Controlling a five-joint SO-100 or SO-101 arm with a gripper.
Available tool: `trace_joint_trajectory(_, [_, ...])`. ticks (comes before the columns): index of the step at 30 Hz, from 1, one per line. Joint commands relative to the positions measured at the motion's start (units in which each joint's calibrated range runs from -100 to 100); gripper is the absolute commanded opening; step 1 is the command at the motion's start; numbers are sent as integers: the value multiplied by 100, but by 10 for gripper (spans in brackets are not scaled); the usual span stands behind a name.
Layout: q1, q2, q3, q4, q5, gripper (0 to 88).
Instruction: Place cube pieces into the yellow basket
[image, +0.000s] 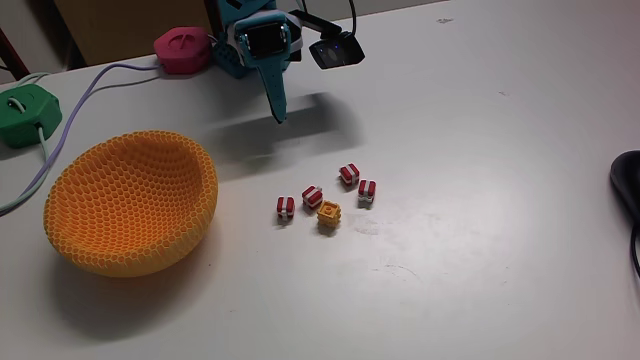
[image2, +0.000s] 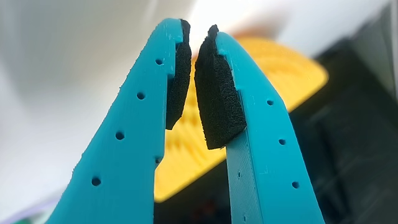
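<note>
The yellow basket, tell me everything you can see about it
The yellow basket is a large orange-yellow bowl with a honeycomb mesh wall that looks like plastic. It sits open side up on the white table, tipped slightly toward the camera, and looks empty. In the fixed view it is left of the five small cubes and apart from them. Nothing touches it but the table. In the wrist view a blurred yellow part of it shows behind the fingers.

High front camera; close tool-mounted camera
</note>
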Motion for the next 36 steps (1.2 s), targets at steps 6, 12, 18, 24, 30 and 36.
trace_joint_trajectory(6, [157,-79,-20,-96,-376,85])
trace_joint_trajectory(12, [-355,1787,-839,-1400,-493,100])
trace_joint_trajectory(18, [-877,5916,-3024,-3120,-694,156])
trace_joint_trajectory(24, [-1073,7923,-4286,-3381,-1192,149])
trace_joint_trajectory(30, [-1828,8453,-4026,-3824,-1670,145])
trace_joint_trajectory(36, [-1790,8842,-4209,-4180,-1744,150])
